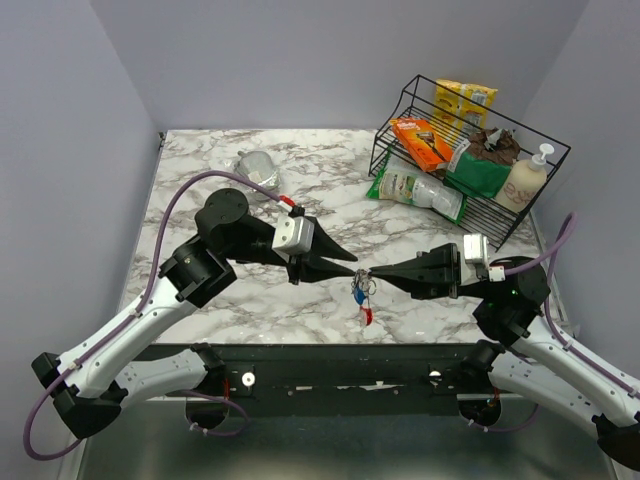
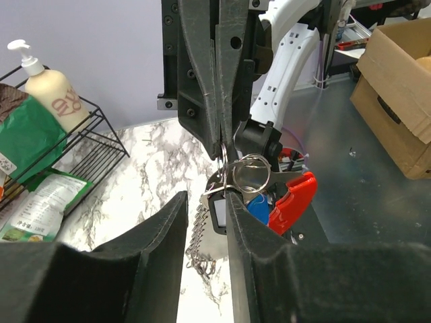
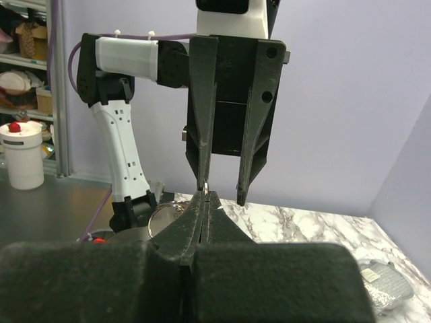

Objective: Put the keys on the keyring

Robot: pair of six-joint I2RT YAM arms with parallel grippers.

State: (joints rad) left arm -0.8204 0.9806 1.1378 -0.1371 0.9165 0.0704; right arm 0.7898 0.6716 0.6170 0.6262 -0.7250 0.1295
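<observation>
Above your marble table (image 1: 200, 190), the right gripper (image 1: 378, 274) is pinched tight on the thin silver keyring (image 2: 250, 173). Your left gripper (image 1: 352, 271) is narrowly parted just beside it. A glossy red tag (image 2: 294, 200) and a blue one (image 2: 219, 214) dangle.

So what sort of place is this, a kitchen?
Probably a robotics lab, not a home: a marble-patterned tabletop boxed in by plain lavender walls, a black wire basket of groceries, and a brown cardboard box off the table.
</observation>
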